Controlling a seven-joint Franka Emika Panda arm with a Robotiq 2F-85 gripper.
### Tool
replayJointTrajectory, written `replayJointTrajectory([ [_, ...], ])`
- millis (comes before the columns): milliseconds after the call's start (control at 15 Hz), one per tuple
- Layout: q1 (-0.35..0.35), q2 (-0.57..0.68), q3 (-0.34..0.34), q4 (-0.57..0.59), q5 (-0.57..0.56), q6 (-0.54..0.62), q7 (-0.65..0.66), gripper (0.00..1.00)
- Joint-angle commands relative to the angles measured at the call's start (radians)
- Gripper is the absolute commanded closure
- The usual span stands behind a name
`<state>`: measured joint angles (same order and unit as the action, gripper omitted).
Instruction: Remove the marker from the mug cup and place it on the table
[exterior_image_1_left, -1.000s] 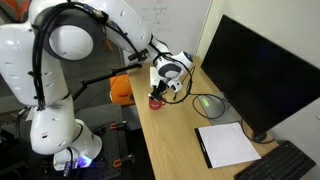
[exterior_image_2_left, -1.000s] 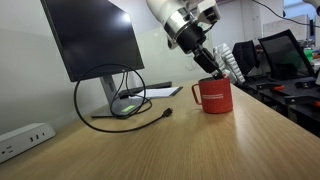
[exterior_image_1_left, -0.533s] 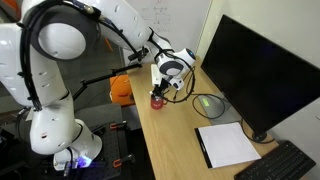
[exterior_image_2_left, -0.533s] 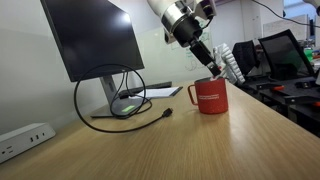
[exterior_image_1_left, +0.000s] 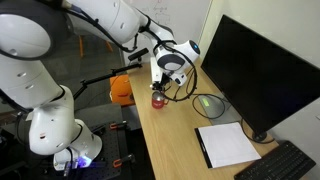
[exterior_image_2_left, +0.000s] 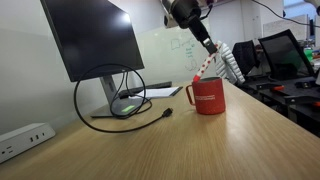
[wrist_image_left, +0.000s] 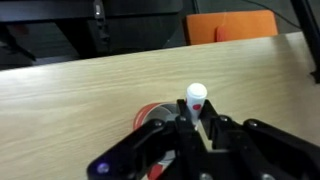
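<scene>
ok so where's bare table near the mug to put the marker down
The gripper holds the marker over the mug cup. Bare table: the wide stretch between mug cup and near edge in an exterior view, and the strip between mug cup and paper. Crowded: the cable loop at the monitor stand.
</scene>
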<state>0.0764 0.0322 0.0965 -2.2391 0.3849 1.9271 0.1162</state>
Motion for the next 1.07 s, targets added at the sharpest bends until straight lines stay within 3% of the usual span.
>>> replayJointTrajectory([
  [0, -0.015, -0.110, -0.022, -0.069, 0.075, -0.049, -0.114, 0.95],
  [267, -0.024, -0.226, -0.038, -0.159, 0.042, 0.097, -0.081, 0.95],
  [533, -0.040, -0.231, -0.021, -0.191, -0.022, 0.307, 0.089, 0.95],
  [733, -0.041, -0.167, 0.014, -0.172, -0.128, 0.429, 0.301, 0.95],
  [1000, -0.035, -0.059, 0.052, -0.123, -0.304, 0.504, 0.659, 0.95],
])
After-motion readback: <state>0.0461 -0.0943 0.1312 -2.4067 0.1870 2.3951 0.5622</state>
